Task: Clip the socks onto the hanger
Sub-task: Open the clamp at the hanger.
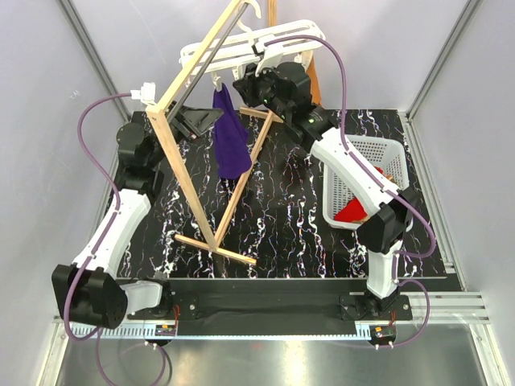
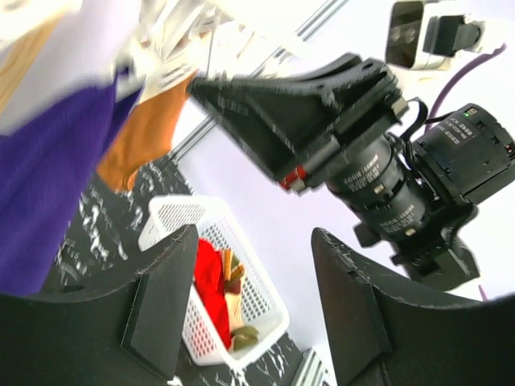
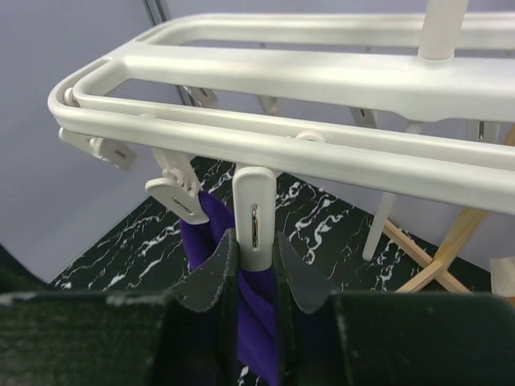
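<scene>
A big black table (image 1: 298, 233) with white squiggly lines fills the floor of the scene. On it stands a tall wooden stand (image 1: 191, 189). The white hanger (image 3: 306, 76) hangs high up at the top of the stand, with its little pegs pointing down.

A white basket (image 1: 378, 153) full of holes sits on the right side of the table, next to the right arm.

The left gripper (image 2: 253, 305) is in the air near the left leg of the stand. Its two fingers are wide apart and nothing is between them.

The right gripper (image 3: 253, 277) is up under the hanger. Its two fingers are pressed tight on one white peg (image 3: 253, 213), one on each side.

A purple sock (image 1: 231, 145) hangs down long from the hanger, below the next peg to the left. That next peg holds it. An orange sock (image 2: 145, 133) hangs farther back. A red sock (image 1: 354, 211) lies in the basket. Next to it is a tan and brown sock (image 2: 235, 301).
</scene>
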Available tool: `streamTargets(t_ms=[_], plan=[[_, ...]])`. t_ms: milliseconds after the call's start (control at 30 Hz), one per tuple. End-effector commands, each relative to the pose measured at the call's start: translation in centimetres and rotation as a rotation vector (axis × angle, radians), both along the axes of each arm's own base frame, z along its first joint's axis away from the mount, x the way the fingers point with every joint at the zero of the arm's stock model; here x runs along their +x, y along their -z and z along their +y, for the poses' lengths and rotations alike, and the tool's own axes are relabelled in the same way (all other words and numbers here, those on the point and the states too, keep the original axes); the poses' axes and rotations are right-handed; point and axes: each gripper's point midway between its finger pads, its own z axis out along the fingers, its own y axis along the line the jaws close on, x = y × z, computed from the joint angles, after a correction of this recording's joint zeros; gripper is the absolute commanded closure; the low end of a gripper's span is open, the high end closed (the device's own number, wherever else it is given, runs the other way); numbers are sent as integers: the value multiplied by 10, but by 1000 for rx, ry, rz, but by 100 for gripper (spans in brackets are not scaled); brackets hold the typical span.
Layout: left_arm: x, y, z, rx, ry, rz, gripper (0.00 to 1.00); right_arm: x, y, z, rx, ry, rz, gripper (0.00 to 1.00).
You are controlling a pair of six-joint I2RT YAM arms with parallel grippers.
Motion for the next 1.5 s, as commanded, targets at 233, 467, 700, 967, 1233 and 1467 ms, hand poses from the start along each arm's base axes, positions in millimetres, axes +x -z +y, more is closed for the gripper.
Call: streamTargets(t_ms=[233,467,700,967,1233,1467], plan=[[17,-81,-17,-111,-52,-222,40,-33,19,-8,-132,-88,187,100],[46,-64,-34,-97,-87,-113,45,-39,22,-12,-160,-96,195,100],[63,-47,-32,-60,-177,-27,46,-40,23,-11,-166,-109,193,100],[77,-46,-30,-64,-226,19,39,-49,17,-10,-162,-150,186,100],[85,-43,-43,-77,-180,22,41,-54,16,-13,-177,-161,177,100],[79,-51,-49,-85,-151,-12,45,-54,18,-12,-181,-164,186,100]])
